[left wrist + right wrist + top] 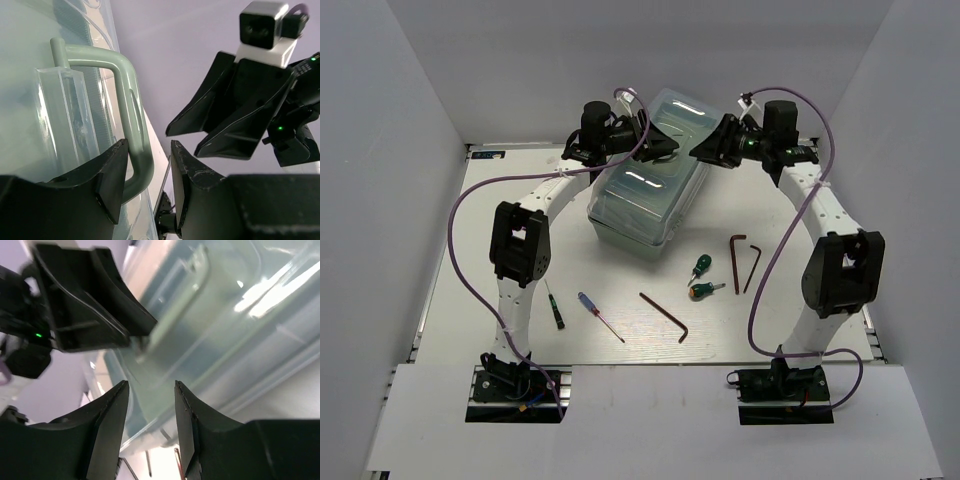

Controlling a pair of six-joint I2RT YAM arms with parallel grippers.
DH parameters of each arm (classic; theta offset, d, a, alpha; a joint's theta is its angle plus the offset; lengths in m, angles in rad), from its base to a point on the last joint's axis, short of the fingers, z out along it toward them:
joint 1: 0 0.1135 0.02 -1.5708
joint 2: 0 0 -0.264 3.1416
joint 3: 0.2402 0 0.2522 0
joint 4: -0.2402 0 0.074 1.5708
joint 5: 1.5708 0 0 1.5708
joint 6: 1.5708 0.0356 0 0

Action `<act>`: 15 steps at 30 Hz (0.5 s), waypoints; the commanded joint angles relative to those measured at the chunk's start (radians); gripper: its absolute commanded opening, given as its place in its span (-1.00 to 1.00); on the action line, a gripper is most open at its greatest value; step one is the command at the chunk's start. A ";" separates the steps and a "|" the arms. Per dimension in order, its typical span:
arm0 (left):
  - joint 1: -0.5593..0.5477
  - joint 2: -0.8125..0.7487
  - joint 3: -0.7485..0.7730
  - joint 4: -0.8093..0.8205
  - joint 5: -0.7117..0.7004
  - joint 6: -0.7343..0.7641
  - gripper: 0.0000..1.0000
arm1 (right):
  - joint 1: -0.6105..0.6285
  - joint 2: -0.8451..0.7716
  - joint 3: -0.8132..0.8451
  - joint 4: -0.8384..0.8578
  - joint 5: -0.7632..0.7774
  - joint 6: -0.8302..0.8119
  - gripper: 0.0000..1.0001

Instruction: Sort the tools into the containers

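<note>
The closed mint-green toolbox with a translucent lid stands at the back middle. My left gripper is part open at the middle of its lid. In the left wrist view the box's handle runs between the spread fingers of the left gripper. My right gripper is open and empty, just right of the left one, over the lid. On the table lie a black-handled screwdriver, a blue-handled screwdriver, two stubby green-and-orange screwdrivers and three hex keys.
White walls close in the table on three sides. The two grippers face each other only a few centimetres apart above the box; the right one fills the right half of the left wrist view. Purple cables loop along both arms.
</note>
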 commanded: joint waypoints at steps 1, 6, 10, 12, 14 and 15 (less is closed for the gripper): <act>-0.024 -0.111 -0.007 0.035 0.087 -0.018 -0.02 | 0.000 0.035 0.060 0.118 -0.027 0.091 -0.04; -0.024 -0.111 -0.016 0.035 0.087 -0.018 -0.02 | 0.003 0.082 0.073 0.173 -0.016 0.172 -0.04; -0.024 -0.111 -0.016 0.035 0.087 -0.018 -0.02 | 0.006 0.115 0.097 0.163 0.009 0.188 -0.04; -0.024 -0.111 -0.016 0.035 0.087 -0.018 -0.02 | 0.005 0.134 0.111 0.161 0.013 0.189 -0.04; -0.024 -0.111 -0.016 0.035 0.087 -0.018 -0.02 | 0.009 0.151 0.126 0.166 0.016 0.201 -0.04; -0.024 -0.111 -0.016 0.035 0.087 -0.018 -0.02 | 0.012 0.154 0.126 0.166 0.016 0.206 -0.04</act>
